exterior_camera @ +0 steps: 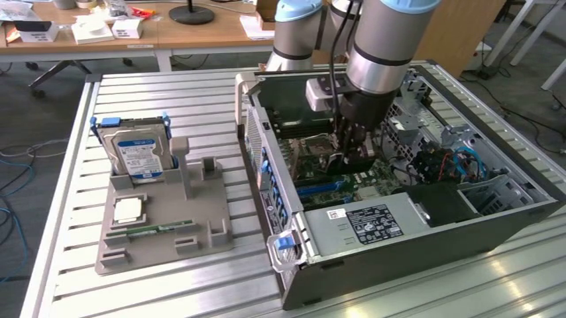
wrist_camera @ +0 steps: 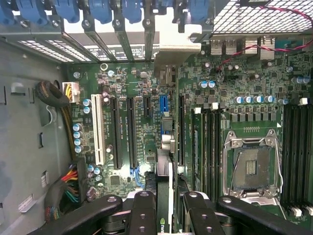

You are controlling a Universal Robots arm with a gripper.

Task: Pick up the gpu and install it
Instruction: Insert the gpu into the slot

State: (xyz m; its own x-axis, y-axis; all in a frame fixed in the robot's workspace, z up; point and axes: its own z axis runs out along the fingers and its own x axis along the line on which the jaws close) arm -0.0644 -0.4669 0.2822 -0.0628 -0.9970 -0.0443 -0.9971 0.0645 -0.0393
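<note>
My gripper [exterior_camera: 352,158] reaches down into the open computer case [exterior_camera: 425,260], over the green motherboard [exterior_camera: 319,169]. Its jaws are shut on the gpu [exterior_camera: 356,165], a thin dark card seen edge-on. In the wrist view the gpu [wrist_camera: 164,164] runs between my black fingers [wrist_camera: 144,210], with the gripper [wrist_camera: 169,198] clamped on its upper edge. The card's grey metal end bracket [wrist_camera: 179,51] sits at the case's rear slot openings. The gpu is lined up over the blue expansion slot [wrist_camera: 163,104]; I cannot tell whether it is seated in it.
The empty CPU socket [wrist_camera: 252,166] and the memory slots [wrist_camera: 293,147] lie beside the card. A grey power supply [exterior_camera: 367,222] fills the case's near end. Outside, a grey fixture tray [exterior_camera: 203,199] holds a silver hard drive [exterior_camera: 137,156] and a green memory stick [exterior_camera: 159,229].
</note>
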